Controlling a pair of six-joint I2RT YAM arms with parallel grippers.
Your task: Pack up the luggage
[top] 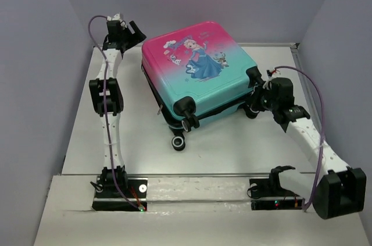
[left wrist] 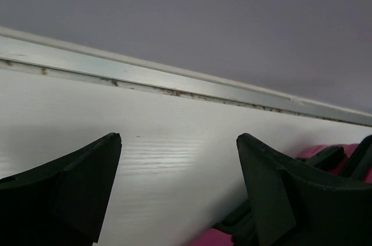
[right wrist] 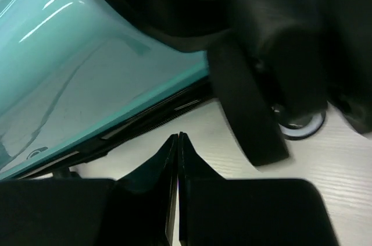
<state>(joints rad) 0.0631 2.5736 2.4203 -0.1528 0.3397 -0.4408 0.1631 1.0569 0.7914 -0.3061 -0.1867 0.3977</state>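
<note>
on the worktop [top: 232,153], mid-field: luggage [top: 195,66] lying flat, printed shell up, both halves together.
status: the lid sits down on the base, so i judge closing to be largely done. a dark seam shows along the near teal edge, and i cannot tell whether the zipper is run. contents are hidden. my left fingers [top: 137,32] are spread apart and grasp nothing, positioned near the far pink corner. my right fingers [right wrist: 177,147] are clenched tip to tip with nothing between them, well above the worktop just beside the teal corner and a black wheel [right wrist: 290,77]. left to do, in my judgement: verify the seam and zip whatever is open.
</note>
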